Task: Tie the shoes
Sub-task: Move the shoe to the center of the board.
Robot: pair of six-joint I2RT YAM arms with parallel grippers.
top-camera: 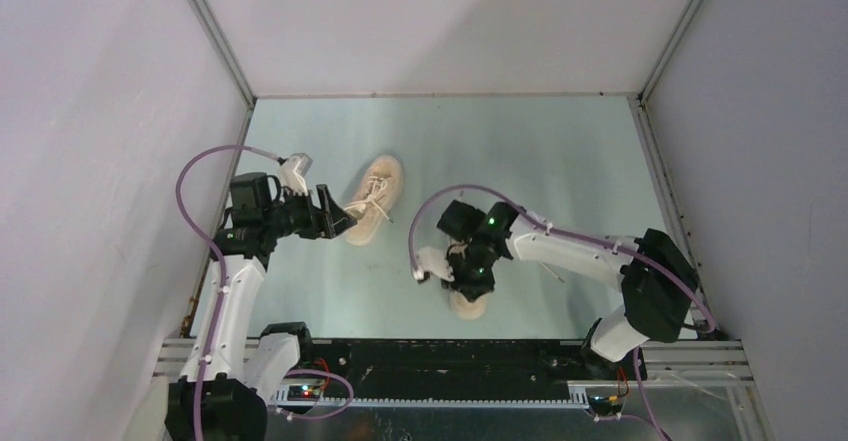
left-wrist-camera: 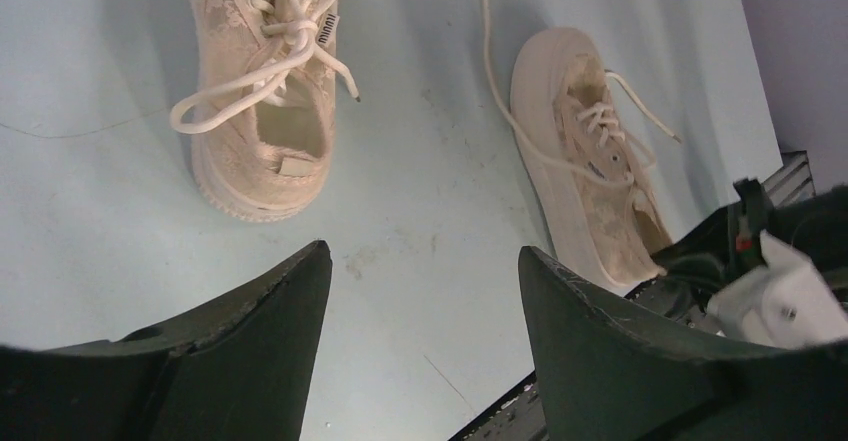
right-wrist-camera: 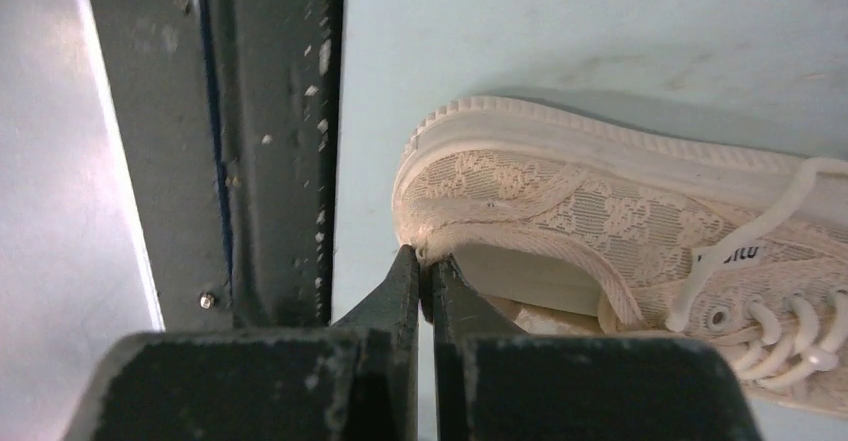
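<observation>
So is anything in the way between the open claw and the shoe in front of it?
No, nothing visible. Only bare table lies between the open left gripper and that shoe. The other shoe sits off to the side, its heel pinched by the right gripper.

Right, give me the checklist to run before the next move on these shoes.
1. The left gripper is open and empty: ok.
2. The right gripper is shut on the heel rim of the near shoe: ok.
3. The far shoe is tied: ok, a knot with a loop shows.
4. The near shoe's laces are tied: not ok, both ends lie loose on the table.
5. The two shoes lie apart, not touching: ok.
6. The right gripper's pinch is firm enough to steady the shoe: cannot tell.
</observation>
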